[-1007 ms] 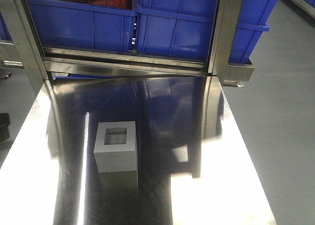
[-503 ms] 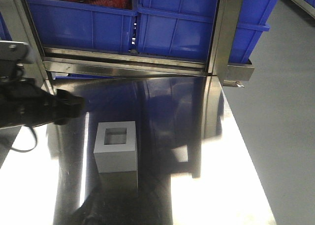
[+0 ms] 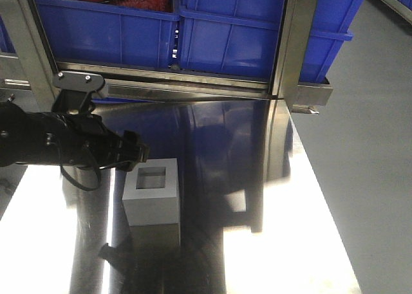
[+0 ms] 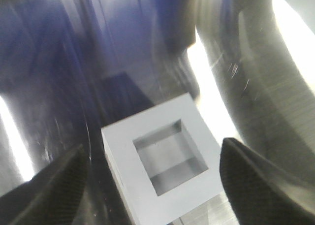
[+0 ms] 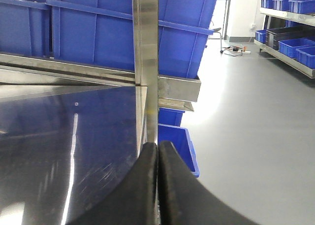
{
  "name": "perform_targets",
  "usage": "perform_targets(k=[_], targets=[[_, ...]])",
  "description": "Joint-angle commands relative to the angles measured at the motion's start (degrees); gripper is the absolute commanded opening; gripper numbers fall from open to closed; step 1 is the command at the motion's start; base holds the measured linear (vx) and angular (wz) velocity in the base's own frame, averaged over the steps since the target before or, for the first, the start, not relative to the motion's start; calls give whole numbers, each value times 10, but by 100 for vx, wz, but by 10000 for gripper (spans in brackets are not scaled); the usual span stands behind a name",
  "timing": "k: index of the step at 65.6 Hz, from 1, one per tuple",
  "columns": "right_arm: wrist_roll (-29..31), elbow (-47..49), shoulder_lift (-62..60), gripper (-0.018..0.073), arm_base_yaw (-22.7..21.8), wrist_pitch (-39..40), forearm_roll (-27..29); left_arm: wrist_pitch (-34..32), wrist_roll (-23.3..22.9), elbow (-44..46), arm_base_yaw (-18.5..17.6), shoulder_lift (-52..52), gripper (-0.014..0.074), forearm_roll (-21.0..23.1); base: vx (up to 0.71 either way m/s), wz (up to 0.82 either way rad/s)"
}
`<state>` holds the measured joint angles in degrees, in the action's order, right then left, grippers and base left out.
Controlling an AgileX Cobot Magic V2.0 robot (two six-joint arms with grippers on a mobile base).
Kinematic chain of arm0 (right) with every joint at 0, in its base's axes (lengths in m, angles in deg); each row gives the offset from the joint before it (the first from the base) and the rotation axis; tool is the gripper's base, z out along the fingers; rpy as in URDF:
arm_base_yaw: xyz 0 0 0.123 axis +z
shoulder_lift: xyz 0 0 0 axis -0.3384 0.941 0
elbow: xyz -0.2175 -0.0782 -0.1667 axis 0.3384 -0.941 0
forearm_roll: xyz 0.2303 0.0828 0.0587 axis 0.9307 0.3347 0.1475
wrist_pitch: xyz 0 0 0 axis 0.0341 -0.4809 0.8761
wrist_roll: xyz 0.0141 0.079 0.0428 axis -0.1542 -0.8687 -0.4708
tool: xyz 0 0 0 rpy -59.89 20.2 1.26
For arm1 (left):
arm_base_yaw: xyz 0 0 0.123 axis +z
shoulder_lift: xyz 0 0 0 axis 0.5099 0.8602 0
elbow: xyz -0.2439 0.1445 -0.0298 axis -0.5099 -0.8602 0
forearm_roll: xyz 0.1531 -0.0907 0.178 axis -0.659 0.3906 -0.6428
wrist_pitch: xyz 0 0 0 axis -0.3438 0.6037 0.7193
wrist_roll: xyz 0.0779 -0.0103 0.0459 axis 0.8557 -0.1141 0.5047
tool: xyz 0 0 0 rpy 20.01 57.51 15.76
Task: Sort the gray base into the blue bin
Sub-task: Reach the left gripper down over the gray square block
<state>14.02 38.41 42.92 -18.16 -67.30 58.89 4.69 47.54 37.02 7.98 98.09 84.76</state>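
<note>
While you look down from the front view, the polished, mirror-like steel worktop [image 3: 270,242] fills most of the scene, catching blue reflections from the rack behind it. On that steel rack, at the far edge, a large, deep, glossy blue plastic bin [image 3: 232,43] sits beside a neighbouring blue crate [image 3: 103,30] that holds red items. Your black left arm [image 3: 38,146] reaches in from the left side over the worktop. The matte gray cube-like base [image 3: 151,191] stands upright on the worktop, well short of the rack, its square recess facing up. Your left pincer [image 3: 138,154] is spread wide at the block's far-left upper corner; its wrist view shows one dark finger [image 4: 54,185] on each side of the block, neither touching it. Your right pincer [image 5: 157,156] is off by the worktop's right edge, its fingers pressed together on nothing.
</note>
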Motion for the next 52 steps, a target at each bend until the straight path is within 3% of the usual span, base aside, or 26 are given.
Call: perform_targets(k=[1,9,24,52], targets=[[4,-9,-7,-9,-2,42,-4,-25,-16,19,-4,-1,543,6,0,0],[4,-9,-7,-9,-2,42,-4,-26,-28,19,-4,17,543,-8,0,0],[4,-9,-7,-9,-2,42,-4,-26,-116,19,-4,39,543,-87,0,0],[4,-9,-7,-9,-2,42,-4,-43,-120,19,-4,75,542,-87,0,0]])
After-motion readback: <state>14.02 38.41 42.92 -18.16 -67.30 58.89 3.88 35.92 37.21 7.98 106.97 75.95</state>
